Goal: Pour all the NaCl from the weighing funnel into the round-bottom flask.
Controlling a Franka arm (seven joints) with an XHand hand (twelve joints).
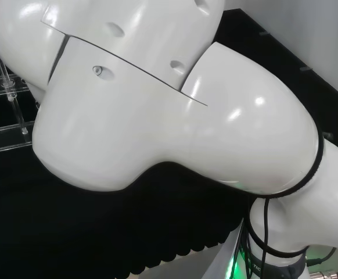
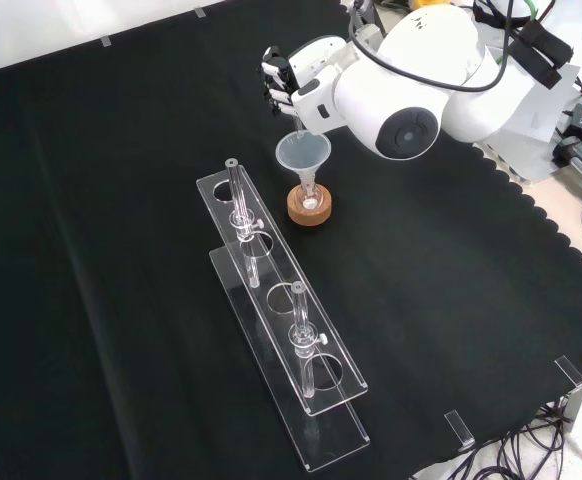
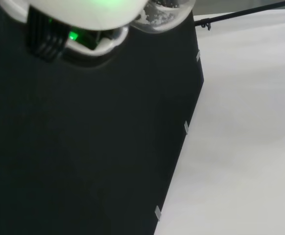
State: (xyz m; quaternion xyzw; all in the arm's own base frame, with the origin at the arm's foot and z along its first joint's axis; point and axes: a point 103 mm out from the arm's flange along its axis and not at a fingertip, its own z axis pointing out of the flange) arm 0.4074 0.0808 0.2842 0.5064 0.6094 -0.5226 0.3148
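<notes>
Above the cork ring, the black and white hand [image 2: 289,85] has its fingers curled round the clear glass weighing funnel [image 2: 296,122], tipped with its spout over a pale plastic funnel [image 2: 303,153] seated in the small round-bottom flask [image 2: 311,198], presumably to guide grains inside; the cork stand [image 2: 309,209] steadies it beside a clear acrylic tube rack [image 2: 281,310]
</notes>
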